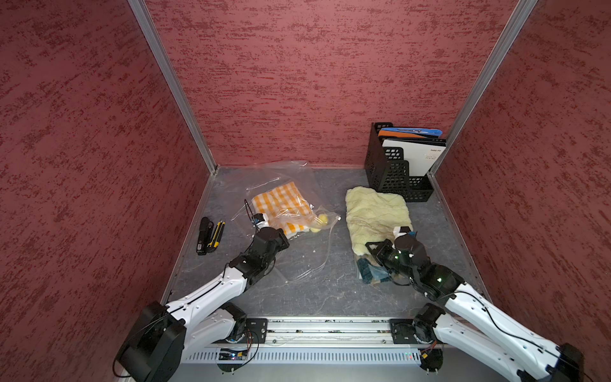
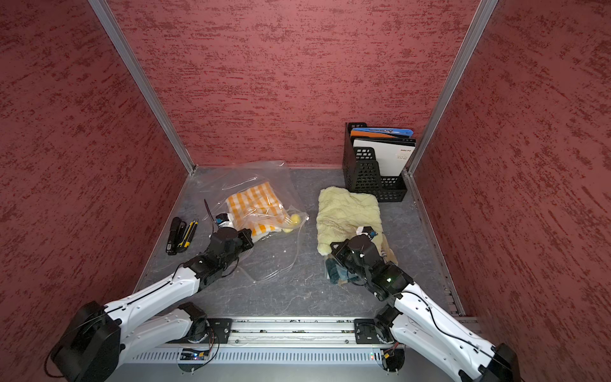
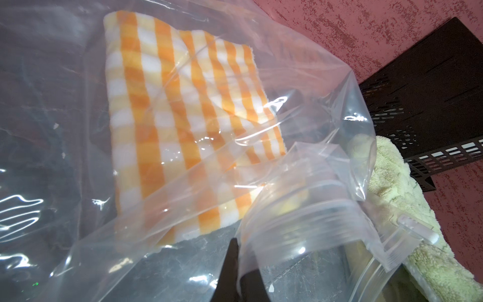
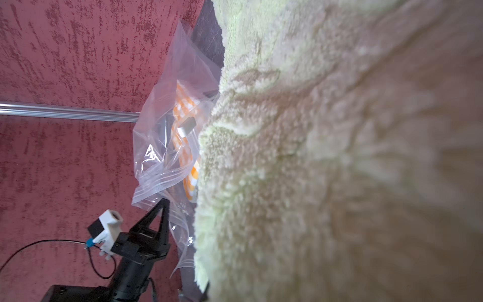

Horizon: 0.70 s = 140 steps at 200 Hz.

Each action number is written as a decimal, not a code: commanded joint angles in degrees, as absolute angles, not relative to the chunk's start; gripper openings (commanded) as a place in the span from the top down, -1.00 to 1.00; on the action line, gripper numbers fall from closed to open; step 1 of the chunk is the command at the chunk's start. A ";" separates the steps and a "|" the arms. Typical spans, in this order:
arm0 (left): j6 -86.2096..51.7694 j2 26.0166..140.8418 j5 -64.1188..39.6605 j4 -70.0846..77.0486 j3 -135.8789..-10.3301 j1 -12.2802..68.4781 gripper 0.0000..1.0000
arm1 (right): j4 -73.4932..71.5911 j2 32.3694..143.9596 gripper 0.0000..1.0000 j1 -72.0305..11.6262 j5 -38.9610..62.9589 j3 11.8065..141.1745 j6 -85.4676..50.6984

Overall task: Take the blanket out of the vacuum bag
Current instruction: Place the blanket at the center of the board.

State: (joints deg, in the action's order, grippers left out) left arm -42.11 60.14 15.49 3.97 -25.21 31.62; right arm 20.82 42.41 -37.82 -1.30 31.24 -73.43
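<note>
Left wrist view, up close: the vacuum bag (image 3: 326, 109) fills it, clear and crinkled, with an orange-and-white checked blanket (image 3: 183, 117) folded flat inside. Black jaws at the picture's edge are pressed together on a fold of the plastic, just beside the zip-seal strip (image 3: 313, 222). From the right wrist view the left gripper (image 4: 164, 203) shows side-on, its jaws meeting in a point against that same strip.

Standing back, in both top views the bag lies on the left half of the grey surface (image 1: 330, 291), its closed end toward the far left corner and its mouth toward the middle, where the small white slider clip (image 1: 337, 217) sits. The checked blanket is wholly inside it.

A fluffy yellow blanket (image 1: 377, 211) lies outside the bag on the right half, apart from it and just in front of a black file rack (image 1: 396, 178) holding folders. The right gripper (image 1: 375, 247) is above this blanket's near edge. Its wrist view is a little over half creased pile, so the jaws are hidden in it. They are closed, but whether a fold is caught between them I cannot tell.

A teal patterned cloth (image 1: 367, 273) lies partly under the right arm. By the left wall lie a black tool (image 1: 204, 235) and a yellow-and-black cutter (image 1: 216, 235), side by side and clear of the bag.
</note>
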 commanded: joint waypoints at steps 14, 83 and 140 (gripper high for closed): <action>-40.37 60.63 15.29 4.69 -26.99 31.85 1.00 | 19.54 41.69 0.52 -35.87 3.58 29.51 -77.52; -40.27 61.97 14.56 7.11 -26.56 31.35 1.00 | 49.74 40.12 -0.20 -35.77 -0.57 47.86 -58.68; -40.51 61.23 13.29 7.94 -27.32 31.18 1.00 | 58.59 46.67 -0.01 -22.31 -16.12 60.11 -42.03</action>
State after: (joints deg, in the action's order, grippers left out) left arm -41.12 61.87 14.63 6.13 -25.82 31.48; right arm 53.98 45.08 -31.16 -10.61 58.89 -51.81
